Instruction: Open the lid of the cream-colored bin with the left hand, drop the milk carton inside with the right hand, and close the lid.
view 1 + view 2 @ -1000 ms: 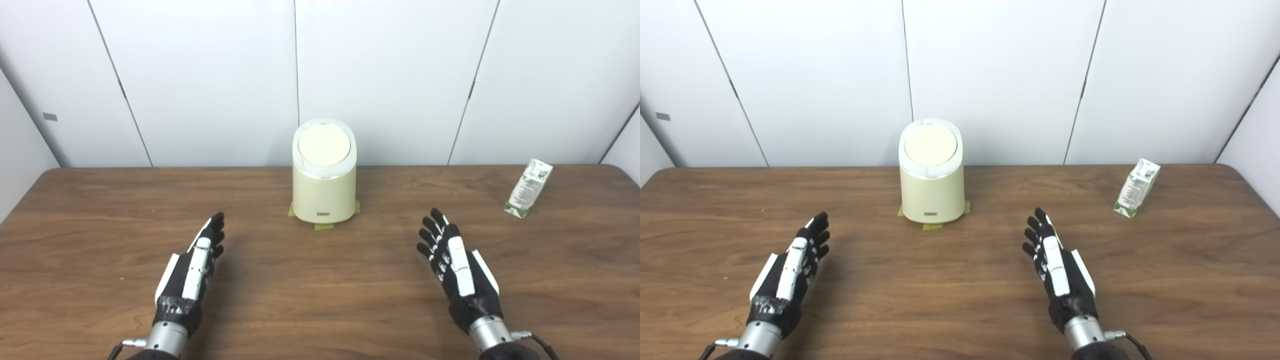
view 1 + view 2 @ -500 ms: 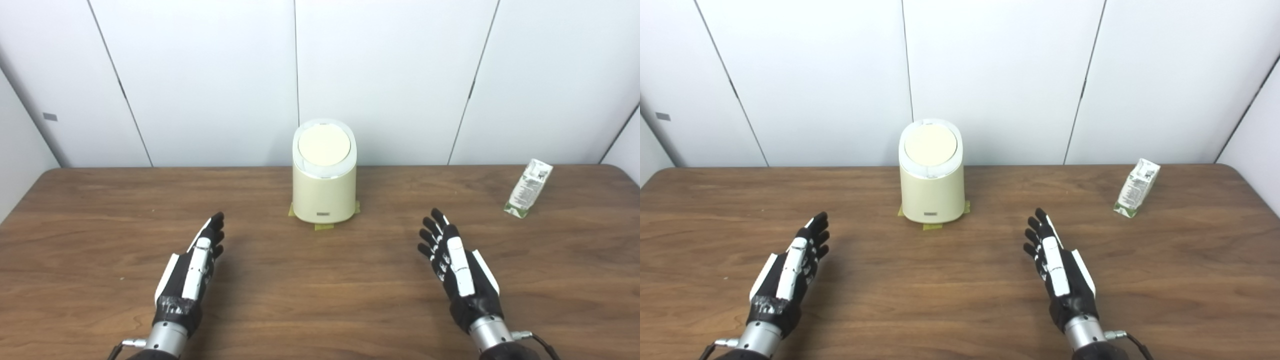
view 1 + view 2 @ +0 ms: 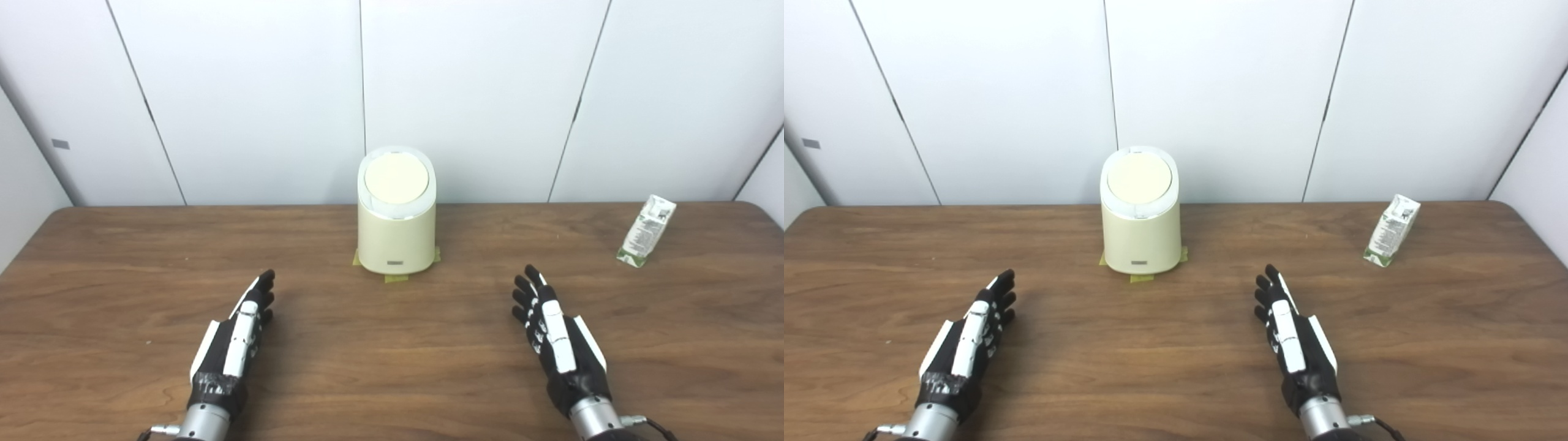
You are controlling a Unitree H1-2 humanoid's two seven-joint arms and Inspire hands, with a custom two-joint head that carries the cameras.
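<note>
The cream-colored bin (image 3: 397, 236) stands upright at the table's far middle, its round lid (image 3: 392, 177) shut. A milk carton (image 3: 647, 230), white with green print, stands upright at the far right of the table. My left hand (image 3: 236, 337) rests open above the table's near left, fingers straight and pointing toward the bin. Over the near right my right hand (image 3: 554, 335) is open too, well short of the carton. Neither hand touches anything.
Yellow tape tabs (image 3: 395, 278) mark the bin's foot. The brown wooden table (image 3: 392, 343) ends at a white panelled wall (image 3: 478, 92) just behind the bin. The table's right edge curves off past the carton.
Both hands have come down a little and sit lower in the picture. The bin and carton have not moved.
</note>
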